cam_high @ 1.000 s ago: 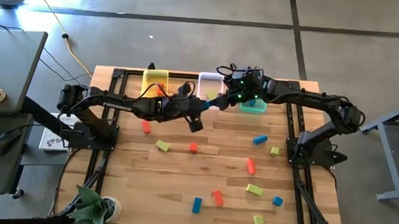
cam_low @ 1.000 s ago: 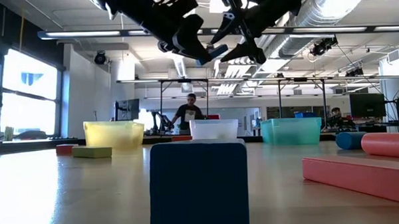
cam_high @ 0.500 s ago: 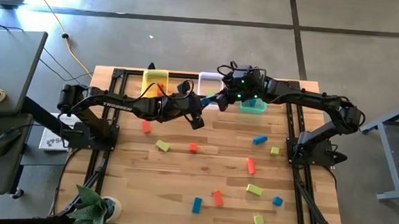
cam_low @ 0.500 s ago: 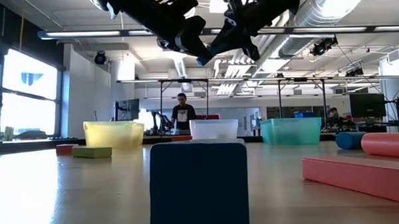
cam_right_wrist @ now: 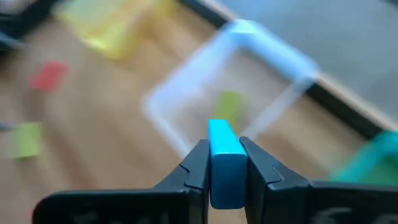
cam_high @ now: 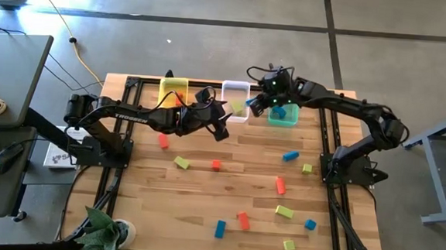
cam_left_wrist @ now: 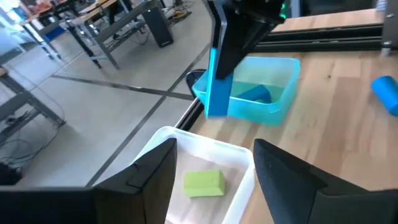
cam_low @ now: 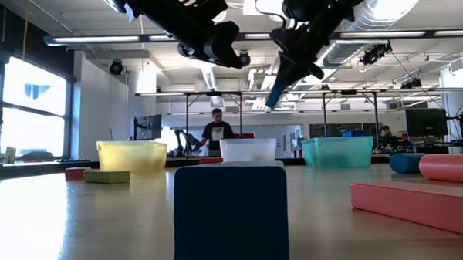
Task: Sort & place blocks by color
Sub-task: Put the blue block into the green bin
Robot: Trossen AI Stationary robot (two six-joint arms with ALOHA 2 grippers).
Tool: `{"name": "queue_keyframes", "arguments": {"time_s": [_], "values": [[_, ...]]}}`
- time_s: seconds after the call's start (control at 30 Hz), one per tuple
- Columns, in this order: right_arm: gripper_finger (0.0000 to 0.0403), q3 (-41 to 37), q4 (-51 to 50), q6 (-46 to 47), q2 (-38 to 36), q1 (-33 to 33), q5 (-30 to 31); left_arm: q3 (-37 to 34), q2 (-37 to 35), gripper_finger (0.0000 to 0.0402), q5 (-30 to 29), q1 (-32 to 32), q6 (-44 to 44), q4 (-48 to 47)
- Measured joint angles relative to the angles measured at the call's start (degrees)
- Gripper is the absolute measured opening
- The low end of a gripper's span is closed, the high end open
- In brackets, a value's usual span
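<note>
My right gripper [cam_high: 257,104] is shut on a blue bar block [cam_left_wrist: 218,84], high above the table's far edge, between the clear bin [cam_high: 236,93] and the teal bin [cam_high: 283,115]. The bar also shows in the low view [cam_low: 276,88] and the right wrist view [cam_right_wrist: 225,160]. My left gripper [cam_left_wrist: 211,180] is open and empty, in the air just near of the clear bin [cam_left_wrist: 239,158]. A yellow-green block [cam_left_wrist: 204,183] lies in the clear bin. A blue block [cam_left_wrist: 255,94] lies in the teal bin. The yellow bin [cam_high: 174,91] stands left of them. My right gripper pinches the blue bar's two long sides between its two fingers [cam_right_wrist: 261,171], on the bar's upper part [cam_left_wrist: 216,55]. The fingers slant down from above and lie along the bar. The bar hangs below them, tilted, its free end [cam_low: 272,102] lowest, clear of table and bins.
Loose blocks lie scattered on the wooden table: red ones [cam_high: 164,141] [cam_high: 216,165] [cam_high: 280,185], yellow-green ones [cam_high: 181,163] [cam_high: 283,212], blue ones [cam_high: 290,155] [cam_high: 220,229]. A dark blue block [cam_low: 230,215] stands close before the low camera. A person [cam_low: 218,130] stands in the room behind.
The blue bar was between both grippers' tips; now only my right gripper has it. My right gripper has carried it toward the table's right and far edge, away from my left gripper, and has tipped so that the bar slants downward.
</note>
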Motion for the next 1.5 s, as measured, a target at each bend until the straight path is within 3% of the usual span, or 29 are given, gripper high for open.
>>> {"name": "queue_keyframes", "arguments": {"time_s": [0.2,0.33,0.73,0.97,1.13,1.5], "values": [[0.0042,0.0,-4.5,-4.5,0.0,-5.3,14.4,0.0,0.0,0.0197,-0.3,0.2,1.5,0.0],[0.0036,0.0,-4.6,-6.0,0.3,-8.6,20.0,0.0,0.0,0.0197,-1.2,0.2,1.6,0.0],[0.0041,-0.1,-10.5,-4.3,7.7,-11.8,17.8,0.0,0.0,0.0197,-4.2,0.2,1.5,-3.9],[0.0042,-0.1,-16.5,0.2,10.6,-14.4,11.7,0.0,0.0,0.0197,-4.0,0.2,1.5,-5.7],[0.0047,-0.1,-19.0,0.2,10.7,-14.3,11.7,0.0,0.0,0.0197,-4.0,0.2,3.3,-6.1],[0.0147,2.0,-24.0,2.3,10.2,-12.3,13.8,0.0,-2.3,0.0197,-4.1,-0.6,3.0,-10.8]]}}
